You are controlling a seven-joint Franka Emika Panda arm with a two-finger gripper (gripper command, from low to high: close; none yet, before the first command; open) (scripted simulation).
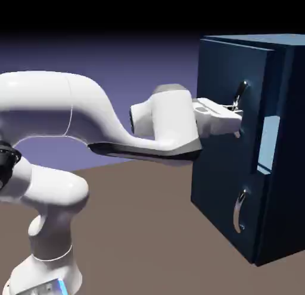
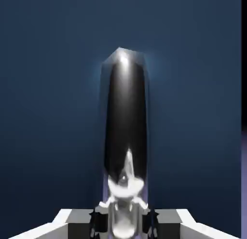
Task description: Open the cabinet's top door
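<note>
On the exterior view's left, the white arm (image 1: 53,103) rises from its base (image 1: 44,279) and bends over toward the cabinet (image 1: 286,139). Between the forearm and the brown surface (image 1: 137,228) below I can see open room. The gripper (image 1: 238,116) meets the top door (image 1: 223,68), the upper dark-blue panel on the side facing the arm. From the hand view, its fingers are closed on the top handle (image 2: 125,112), one on either side of the curved silver bar. The door's free space is tight there: the hand sits right in front of the panel. Below the grip, well apart from it, the lower handle (image 1: 239,212) stands out from the same face. Farther right, a pale blue patch (image 1: 269,144) shows inside the cabinet, just beside the door's upright edge. In the hand view, the panel's straight edge runs down the right, with a dark and violet strip beyond.
</note>
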